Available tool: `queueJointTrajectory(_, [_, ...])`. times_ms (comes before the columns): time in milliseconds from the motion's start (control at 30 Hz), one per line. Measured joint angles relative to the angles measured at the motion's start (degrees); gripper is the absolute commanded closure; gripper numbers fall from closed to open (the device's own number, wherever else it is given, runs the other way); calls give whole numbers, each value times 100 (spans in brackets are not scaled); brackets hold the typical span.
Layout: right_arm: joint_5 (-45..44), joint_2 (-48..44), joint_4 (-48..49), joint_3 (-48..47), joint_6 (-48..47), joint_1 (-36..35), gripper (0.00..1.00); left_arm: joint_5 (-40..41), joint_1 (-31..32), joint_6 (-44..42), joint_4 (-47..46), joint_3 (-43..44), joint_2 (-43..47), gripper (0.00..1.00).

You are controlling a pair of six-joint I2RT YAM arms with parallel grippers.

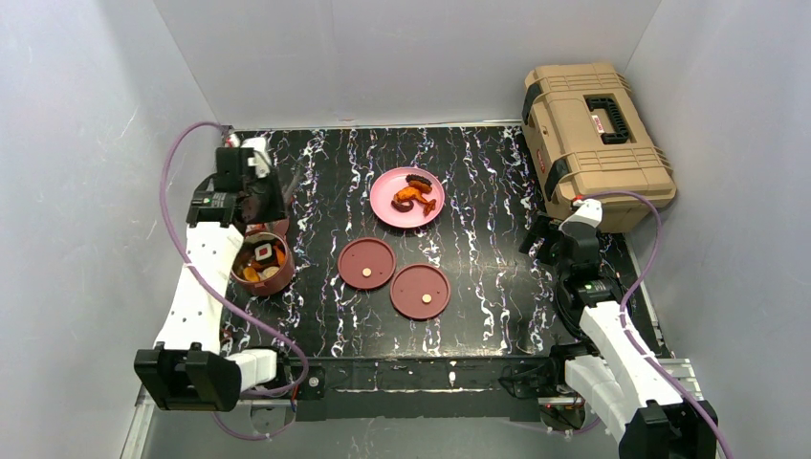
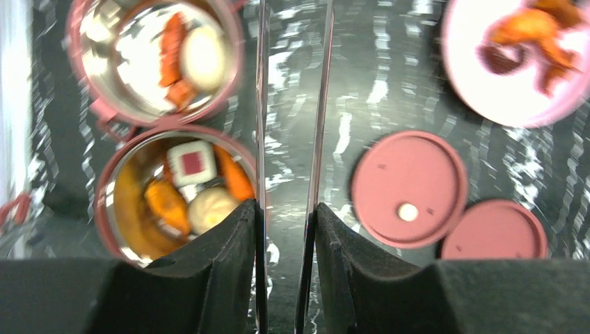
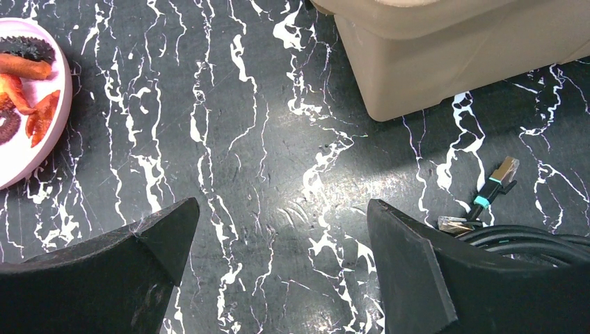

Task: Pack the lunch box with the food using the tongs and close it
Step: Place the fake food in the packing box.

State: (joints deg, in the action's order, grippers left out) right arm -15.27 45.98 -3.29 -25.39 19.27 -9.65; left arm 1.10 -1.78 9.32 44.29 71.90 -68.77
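My left gripper [image 2: 285,209] is shut on the tongs [image 2: 261,104], whose two slim arms run up the left wrist view with a gap between them and nothing in it. It hovers at the table's left [image 1: 254,194] over the lunch box's two maroon bowls. The near bowl [image 1: 261,266] holds orange pieces, a pale bun and a white square piece. The far bowl [image 2: 156,59] holds orange pieces and a white egg-like piece. Two flat lids [image 1: 366,263] [image 1: 420,291] lie mid-table. More food [image 1: 413,194] lies on the pink plate [image 1: 387,212]. My right gripper [image 3: 282,209] is open above bare table.
A tan toolbox [image 1: 593,143] stands at the back right, close behind my right gripper [image 1: 547,237]. A loose cable with a plug [image 3: 495,182] lies beside the right fingers. White walls close in the table on three sides.
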Motion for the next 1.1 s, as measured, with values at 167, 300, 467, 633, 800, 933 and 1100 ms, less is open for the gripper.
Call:
queueJointTrajectory(167, [-2, -109, 4, 0, 0, 0, 0, -402, 1290, -234, -50, 507, -76, 68])
queueJointTrajectory(300, [-4, -122, 4, 0, -2, 0, 0, -857, 2046, -415, -142, 804, -391, 68])
queueJointTrajectory(467, [-39, -122, 2, 0, -13, 0, 0, -1204, 2409, -417, -229, 846, -970, 68])
queueJointTrajectory(633, [-92, -111, 2, 0, -15, 0, 0, -1239, 2566, -177, -315, 669, -1172, 67])
queueJointTrajectory(800, [-109, -35, 0, 0, -15, 0, 0, -922, 2717, 114, -365, 446, -1169, 67])
queueJointTrajectory(933, [-107, -22, 2, 0, -15, 0, 0, -745, 2754, 566, -411, 177, -1169, 66])
queueJointTrajectory(1100, [-107, -17, 2, 0, -15, 0, 0, -588, 2780, 1038, -516, -46, -1169, 66])
